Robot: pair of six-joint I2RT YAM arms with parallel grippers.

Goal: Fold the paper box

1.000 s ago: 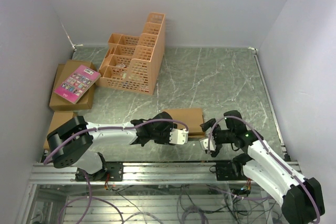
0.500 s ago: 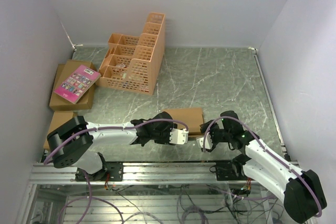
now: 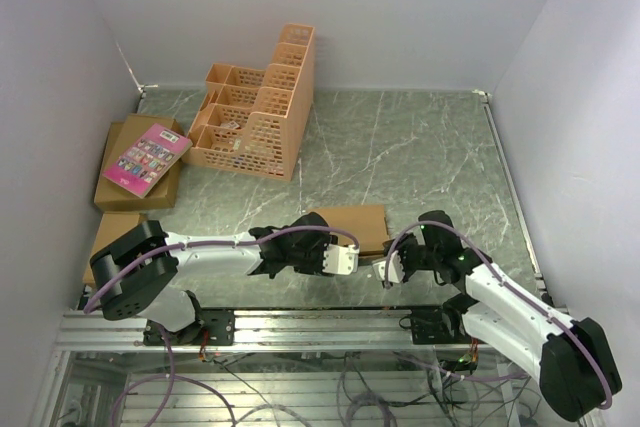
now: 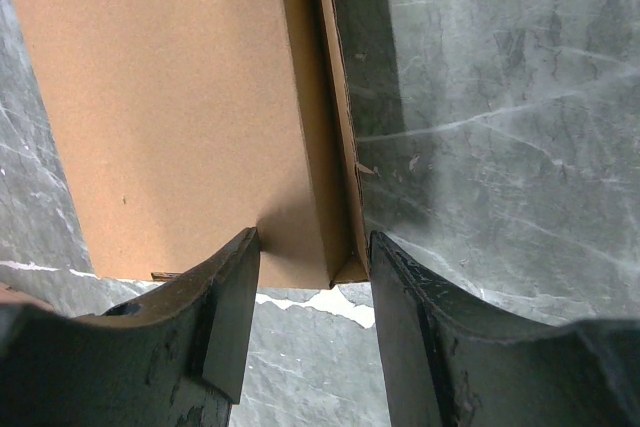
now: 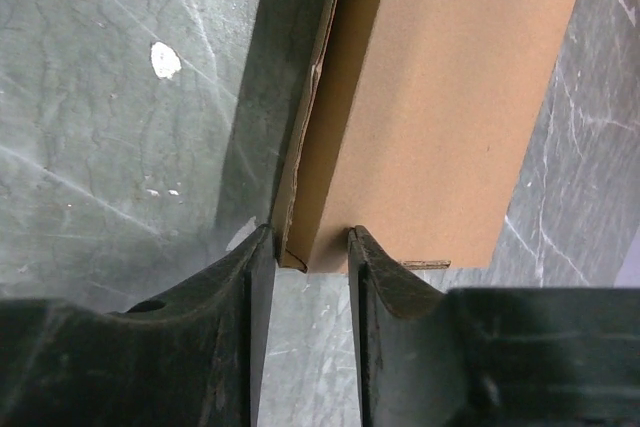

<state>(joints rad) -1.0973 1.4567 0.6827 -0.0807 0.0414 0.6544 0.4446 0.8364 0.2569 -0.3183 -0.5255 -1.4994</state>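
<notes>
The paper box [image 3: 352, 228] is seen lying flat on the grey marbled desk [image 3: 430, 157], close to its near edge and between the two arms. In the top view its long axis is laid left to right, roughly parallel to that edge, and its plain brown top face is turned upward.

Its near side is met by both tools, the left tool [image 3: 345, 262] toward the left end and the right tool [image 3: 385, 271] at the right corner.

In the right wrist view a box [image 5: 450, 97] corner, made up of a side wall and a loose flap, is pinched between the right tool [image 5: 310, 242] fingers, which are pressed against it on both sides.

In the left wrist view a box [image 4: 170, 97] corner is straddled by the partly spread left tool [image 4: 310, 247]. One finger is laid against the outer flap and the other overlaps the top face. Whether the corner is actually clamped cannot be told.

Far back on the left, an orange lattice crate [image 3: 260, 117] is placed. A pink book [image 3: 147, 159] is rested on brown cartons [image 3: 135, 187] at the left edge.
</notes>
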